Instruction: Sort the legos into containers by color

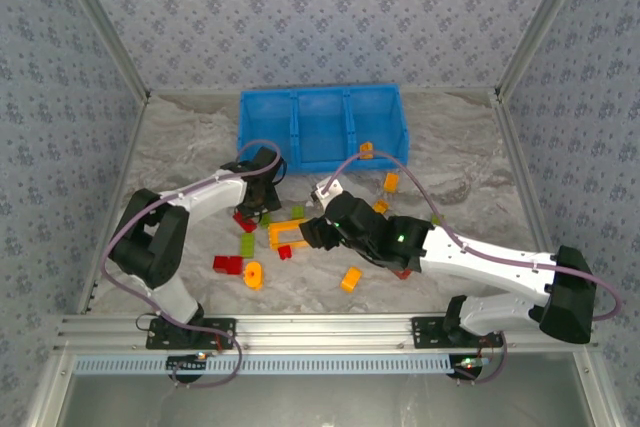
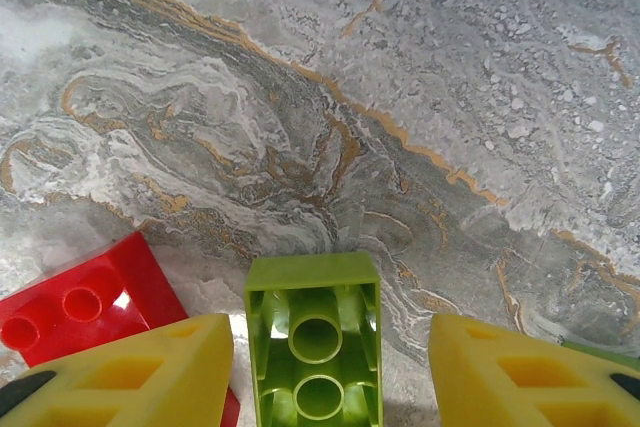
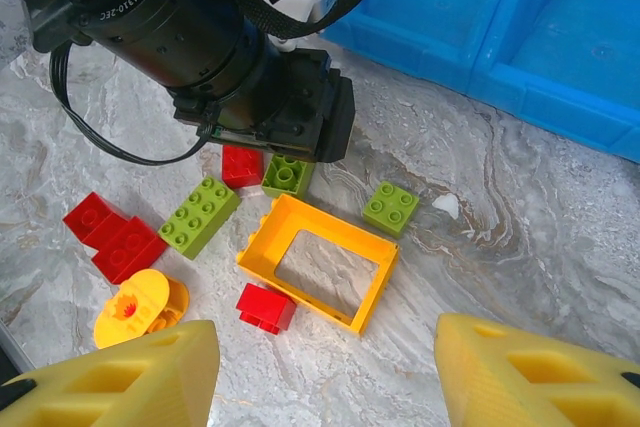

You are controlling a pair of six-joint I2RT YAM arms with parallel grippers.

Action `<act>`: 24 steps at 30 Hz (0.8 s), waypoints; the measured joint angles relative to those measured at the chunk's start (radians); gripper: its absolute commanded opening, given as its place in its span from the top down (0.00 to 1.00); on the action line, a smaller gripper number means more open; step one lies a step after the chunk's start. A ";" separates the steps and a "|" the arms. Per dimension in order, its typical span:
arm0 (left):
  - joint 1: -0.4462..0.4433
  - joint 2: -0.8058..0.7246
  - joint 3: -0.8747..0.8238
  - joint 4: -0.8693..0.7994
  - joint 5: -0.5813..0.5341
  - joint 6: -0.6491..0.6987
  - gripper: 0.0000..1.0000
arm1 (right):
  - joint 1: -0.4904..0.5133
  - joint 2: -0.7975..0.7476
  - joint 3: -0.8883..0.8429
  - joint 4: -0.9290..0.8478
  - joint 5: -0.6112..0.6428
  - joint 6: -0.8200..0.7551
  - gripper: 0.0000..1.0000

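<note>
From above, the table (image 1: pixel 180 147) is shut in by walls (image 1: pixel 60 97) on the left, right and back. A rail (image 1: pixel 330 327) runs along the near edge. The bin (image 1: pixel 315 161) stands at the back, in the middle. There is bare table on both sides of it and along the right wall. The bricks (image 1: pixel 247 244) lie bunched in front of the bin. An orange brick (image 1: pixel 366 151) is at the bin's front rim; I cannot tell if it rests on it or leans there. The left pincer (image 1: pixel 256 205) is low among the bricks, and its tips are hard to make out here. The right pincer (image 1: pixel 310 234) is just beside the frame (image 1: pixel 288 235).

The left wrist view shows more. The left pincer's fingers (image 2: pixel 150 377) stand apart, one on each side of a green brick (image 2: pixel 315 347), with a gap on both sides. A red brick (image 2: pixel 80 307) is half hidden behind the left finger. Past them is bare table.

In the right wrist view, the right pincer's fingers (image 3: pixel 110 377) are wide apart above bare table. The frame lies flat ahead, with a small red block (image 3: pixel 265 307) just beside its near edge. The black left arm (image 3: pixel 250 67) hangs over the far bricks and hides part of them. The bin is cut off at the top right.
</note>
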 measured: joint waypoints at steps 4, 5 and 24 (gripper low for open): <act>0.000 0.017 0.000 0.022 0.001 -0.001 0.59 | 0.000 0.000 0.000 0.000 0.000 0.004 0.39; 0.000 0.028 0.000 0.028 0.001 -0.002 0.61 | 0.000 0.000 0.000 0.000 0.000 0.007 0.39; -0.040 -0.034 0.195 -0.101 -0.108 0.090 0.75 | -0.007 -0.077 -0.026 0.032 0.064 0.018 0.38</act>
